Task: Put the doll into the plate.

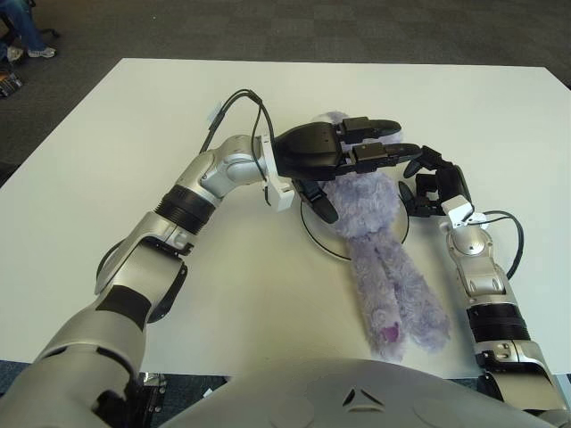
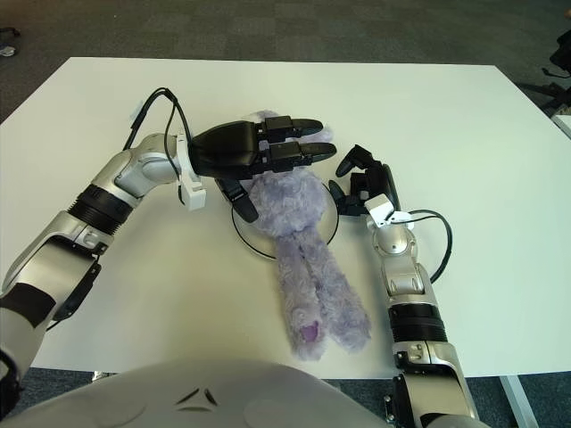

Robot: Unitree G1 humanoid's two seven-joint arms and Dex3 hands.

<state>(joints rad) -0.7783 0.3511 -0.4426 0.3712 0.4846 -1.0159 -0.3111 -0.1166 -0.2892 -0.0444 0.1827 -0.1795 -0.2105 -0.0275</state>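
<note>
White table [image 1: 134, 116]; left robot hand [image 1: 343, 153] atop doll [image 1: 375, 241], fingers extended.

A: We log the setting as an office or lab room. The floor [image 1: 107, 27] around the work area is dark grey carpet tile, the sort laid in commercial rooms.

B: Agreed. We also note the large plain white desk [image 1: 116, 116] with a plush toy and a round plate on it.

A: At the top left corner we see a seated person's legs [image 1: 22, 25] in jeans and pale shoes, so the room is shared.

B: In the right eye view, a dark wheeled base [image 2: 555, 67], possibly a chair's, shows at the right edge. We cannot tell more about it.
</note>
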